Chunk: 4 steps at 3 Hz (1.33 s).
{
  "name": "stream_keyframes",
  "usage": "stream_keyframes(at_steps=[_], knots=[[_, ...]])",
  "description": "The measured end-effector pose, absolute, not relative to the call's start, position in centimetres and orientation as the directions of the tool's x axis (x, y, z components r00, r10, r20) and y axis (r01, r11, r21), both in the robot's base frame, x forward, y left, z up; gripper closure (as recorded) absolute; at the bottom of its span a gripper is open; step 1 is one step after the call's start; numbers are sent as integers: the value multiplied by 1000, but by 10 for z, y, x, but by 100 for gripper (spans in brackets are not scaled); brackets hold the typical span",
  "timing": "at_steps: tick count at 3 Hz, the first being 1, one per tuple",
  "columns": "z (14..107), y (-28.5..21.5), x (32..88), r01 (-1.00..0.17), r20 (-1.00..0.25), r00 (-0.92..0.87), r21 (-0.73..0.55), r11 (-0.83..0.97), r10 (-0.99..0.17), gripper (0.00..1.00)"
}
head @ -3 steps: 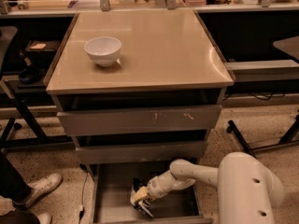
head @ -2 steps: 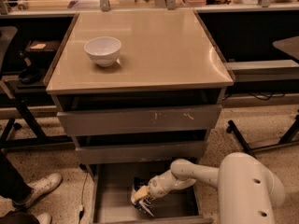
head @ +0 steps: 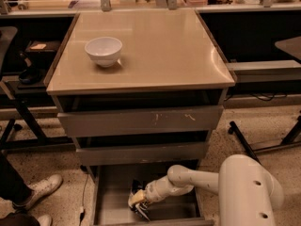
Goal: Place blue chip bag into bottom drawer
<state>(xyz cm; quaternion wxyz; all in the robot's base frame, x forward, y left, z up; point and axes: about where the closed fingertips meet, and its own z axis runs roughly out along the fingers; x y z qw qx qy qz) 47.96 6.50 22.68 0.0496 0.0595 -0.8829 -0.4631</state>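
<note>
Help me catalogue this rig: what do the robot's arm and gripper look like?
The arm is glossy white with smooth, rounded shells: a fat domed link bearing two small dark dots, narrowing to a slim tube. No loose cables show. The gripper, down in the bottom drawer, looks pale yellowish with dark parts at its end.

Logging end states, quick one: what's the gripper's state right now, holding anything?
Gripper: low inside the open bottom drawer, close to its floor; it is closed, but whether it is holding something cannot be told.
</note>
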Motion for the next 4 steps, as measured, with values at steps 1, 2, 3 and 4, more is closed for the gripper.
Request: stream_keyframes(at_steps=[1,2,3,4], knots=[[210,70,488,-31,20,-996,815,578,-82,100],[196,73,498,-14,13,-999,811,585,-41,100],[187,70,510,1,7,-1000,809,587,-7,100],[184,67,519,-5,-6,-1000,811,584,-1,100]])
